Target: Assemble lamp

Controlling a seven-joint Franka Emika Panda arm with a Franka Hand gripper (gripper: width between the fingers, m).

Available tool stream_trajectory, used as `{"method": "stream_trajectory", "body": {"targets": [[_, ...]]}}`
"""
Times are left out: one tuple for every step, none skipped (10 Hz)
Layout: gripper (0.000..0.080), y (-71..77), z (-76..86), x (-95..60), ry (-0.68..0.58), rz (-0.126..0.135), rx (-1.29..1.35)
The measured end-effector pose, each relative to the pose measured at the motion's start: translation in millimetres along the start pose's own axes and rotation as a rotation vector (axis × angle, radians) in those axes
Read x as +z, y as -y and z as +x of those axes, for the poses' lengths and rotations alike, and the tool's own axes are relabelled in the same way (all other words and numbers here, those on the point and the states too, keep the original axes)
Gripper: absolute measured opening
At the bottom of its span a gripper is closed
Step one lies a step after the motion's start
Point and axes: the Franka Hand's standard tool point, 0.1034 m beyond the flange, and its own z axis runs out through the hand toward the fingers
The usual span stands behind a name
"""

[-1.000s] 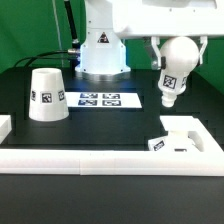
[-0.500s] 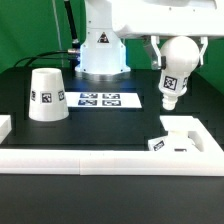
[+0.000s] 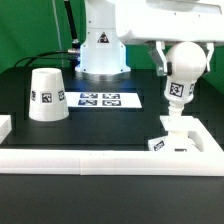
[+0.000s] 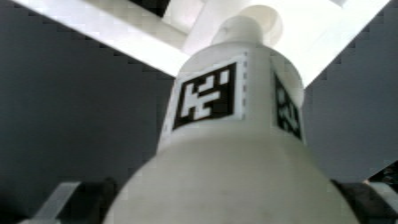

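Note:
The white ball-shaped bulb (image 3: pixel 184 72) with a square tag hangs stem-down in my gripper (image 3: pixel 178 52) at the exterior view's right. Its stem tip is just above or touching the flat square base (image 3: pixel 185 138), which lies against the white frame. The gripper is shut on the bulb's round top. In the wrist view the bulb (image 4: pixel 222 130) fills the picture, with dark fingers (image 4: pixel 68 200) at both sides. The cone shade (image 3: pixel 46 95) stands on the black table at the left.
The marker board (image 3: pixel 106 99) lies flat before the arm's pedestal (image 3: pixel 103 50). A white frame (image 3: pixel 100 154) runs along the table's front, with a short wall at the left (image 3: pixel 4 127). Cables hang behind the pedestal.
The gripper has moved the bulb toward the exterior view's right and downward, turning it more upright over the base. The shade and base have not moved.

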Motion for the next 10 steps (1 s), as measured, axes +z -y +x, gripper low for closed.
{"method": "stream_trajectory", "body": {"targets": [[0.0577, 0.1, -0.5, 0.7, -0.008, -0.004, -0.002], [0.0577, -0.5, -1.1, 0.8, -0.028, -0.013, 0.001], [0.0577, 3.1, -1.1, 1.0, -0.026, -0.010, 0.008], [0.0577, 2.9, -1.3, 1.2, -0.026, -0.011, 0.005], [0.0577, 2.5, -1.6, 1.3, -0.025, -0.011, 0.006], [0.0577, 2.8, -2.1, 1.7, -0.028, -0.012, 0.005], [0.0577, 3.5, -4.1, 3.1, -0.026, -0.012, 0.005], [0.0577, 3.7, -4.7, 3.9, -0.025, -0.011, 0.005], [0.0577, 3.9, -5.1, 4.4, -0.024, -0.011, 0.005], [0.0577, 4.2, -6.1, 5.6, -0.022, -0.010, 0.005]]}}
